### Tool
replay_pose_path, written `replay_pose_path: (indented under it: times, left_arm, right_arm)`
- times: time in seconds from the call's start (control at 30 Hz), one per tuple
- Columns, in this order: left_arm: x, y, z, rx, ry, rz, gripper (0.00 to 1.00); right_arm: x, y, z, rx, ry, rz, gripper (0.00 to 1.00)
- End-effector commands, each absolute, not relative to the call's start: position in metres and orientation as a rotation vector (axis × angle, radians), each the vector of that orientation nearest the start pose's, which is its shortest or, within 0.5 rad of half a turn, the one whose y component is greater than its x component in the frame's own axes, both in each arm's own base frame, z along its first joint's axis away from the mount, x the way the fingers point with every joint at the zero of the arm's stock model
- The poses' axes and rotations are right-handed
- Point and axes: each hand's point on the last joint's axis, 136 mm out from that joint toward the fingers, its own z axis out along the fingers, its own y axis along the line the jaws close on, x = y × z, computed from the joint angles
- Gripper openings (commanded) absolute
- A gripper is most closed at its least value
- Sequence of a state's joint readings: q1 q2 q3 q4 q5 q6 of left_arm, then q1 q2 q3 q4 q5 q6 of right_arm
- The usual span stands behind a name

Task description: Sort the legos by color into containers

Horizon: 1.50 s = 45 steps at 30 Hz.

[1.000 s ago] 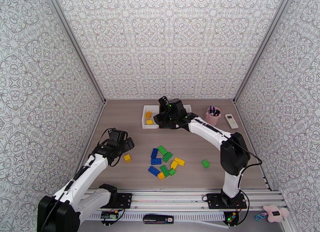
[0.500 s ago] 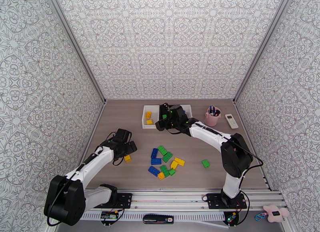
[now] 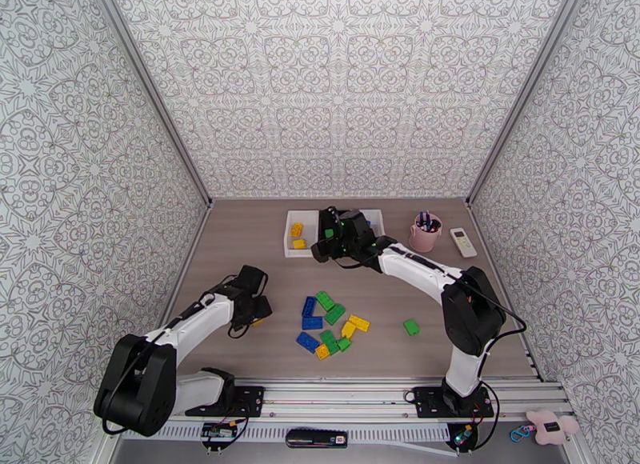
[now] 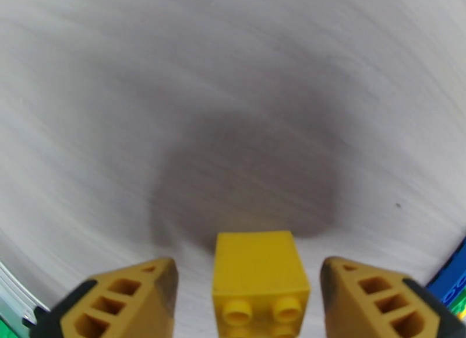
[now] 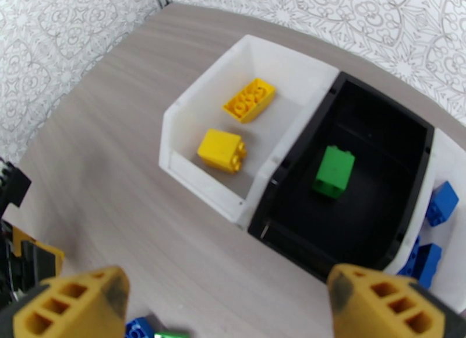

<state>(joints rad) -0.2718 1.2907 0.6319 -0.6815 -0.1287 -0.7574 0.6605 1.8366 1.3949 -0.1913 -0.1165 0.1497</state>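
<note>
Since lowering, the left end effector [image 4: 247, 278] sits spread astride the yellow lego [image 4: 260, 263].

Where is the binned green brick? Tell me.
In the right wrist view, the green brick lies in the black bin, right of the white bin holding yellow bricks.
</note>
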Motion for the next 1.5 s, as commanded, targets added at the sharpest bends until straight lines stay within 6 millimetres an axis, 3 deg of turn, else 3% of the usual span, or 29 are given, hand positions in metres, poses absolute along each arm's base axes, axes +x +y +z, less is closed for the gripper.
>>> replay_pose_path:
  times: [0.0, 0.13, 0.23, 0.43, 0.67, 0.97, 1.17, 1.47]
  left_arm:
    - [0.225, -0.040, 0.026, -0.707, 2.806, 0.025, 0.53]
    - [0.226, -0.039, 0.030, -0.698, 2.797, 0.036, 0.39]
    - [0.229, -0.040, 0.034, -0.674, 2.789, 0.030, 0.35]
    - [0.241, -0.044, 0.051, -0.613, 2.751, 0.014, 0.32]
    - [0.273, -0.063, 0.080, -0.501, 2.717, -0.044, 0.31]
    - [0.338, -0.101, 0.105, -0.378, 2.664, -0.134, 0.31]
    - [0.394, -0.125, 0.115, -0.344, 2.606, -0.166, 0.31]
    - [0.466, -0.157, 0.134, -0.340, 2.517, -0.226, 0.31]
  right_arm:
    - [0.408, 0.343, 0.180, -0.619, 2.163, 0.567, 0.94]
    - [0.407, 0.342, 0.181, -0.618, 2.162, 0.566, 0.94]
    - [0.406, 0.342, 0.181, -0.615, 2.161, 0.570, 0.94]
    - [0.403, 0.340, 0.184, -0.598, 2.153, 0.588, 0.94]
    - [0.399, 0.332, 0.185, -0.563, 2.152, 0.576, 0.94]
    - [0.389, 0.314, 0.186, -0.479, 2.135, 0.565, 0.94]
    - [0.382, 0.313, 0.181, -0.475, 2.149, 0.589, 0.93]
    - [0.381, 0.309, 0.191, -0.451, 2.106, 0.599, 0.94]
